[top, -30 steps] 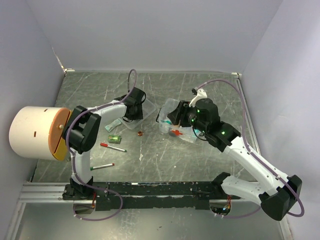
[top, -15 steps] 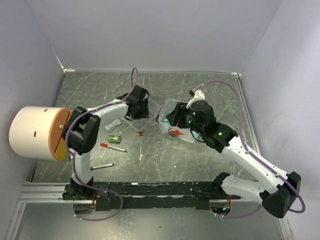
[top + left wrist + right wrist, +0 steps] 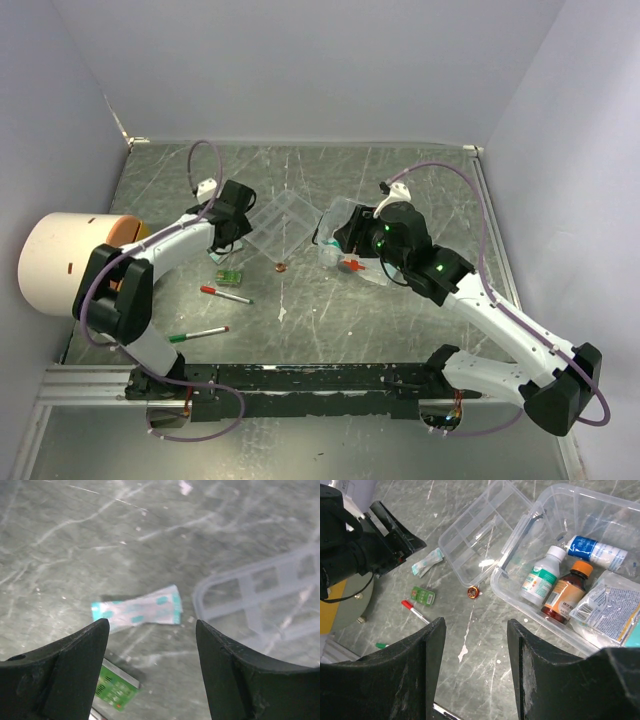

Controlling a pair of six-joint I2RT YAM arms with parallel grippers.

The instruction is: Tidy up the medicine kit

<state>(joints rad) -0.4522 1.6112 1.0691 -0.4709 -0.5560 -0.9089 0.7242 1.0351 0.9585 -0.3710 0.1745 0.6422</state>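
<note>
The clear medicine box [image 3: 560, 500] holds a white bottle [image 3: 542, 581], an amber bottle [image 3: 565, 594], a blue tube [image 3: 597, 552] and paper sachets [image 3: 615, 611]. A clear divider tray [image 3: 280, 225] lies on the table left of it, also in the left wrist view [image 3: 270, 595]. A teal sachet [image 3: 137, 611] and a green card [image 3: 115, 690] lie below my open, empty left gripper [image 3: 151, 640], which hovers left of the tray [image 3: 226, 222]. My right gripper [image 3: 476, 630] is open and empty above the box's left edge [image 3: 345, 238].
A small copper ring [image 3: 280, 267] lies in front of the tray. A red-capped pen [image 3: 225, 295] and a green pen [image 3: 205, 333] lie nearer the front. A big white roll with an orange end [image 3: 70, 265] stands at the left edge.
My left arm has swung left, off the divider tray, and now hangs over the teal sachet. The tray is uncovered. The right arm has barely moved.
</note>
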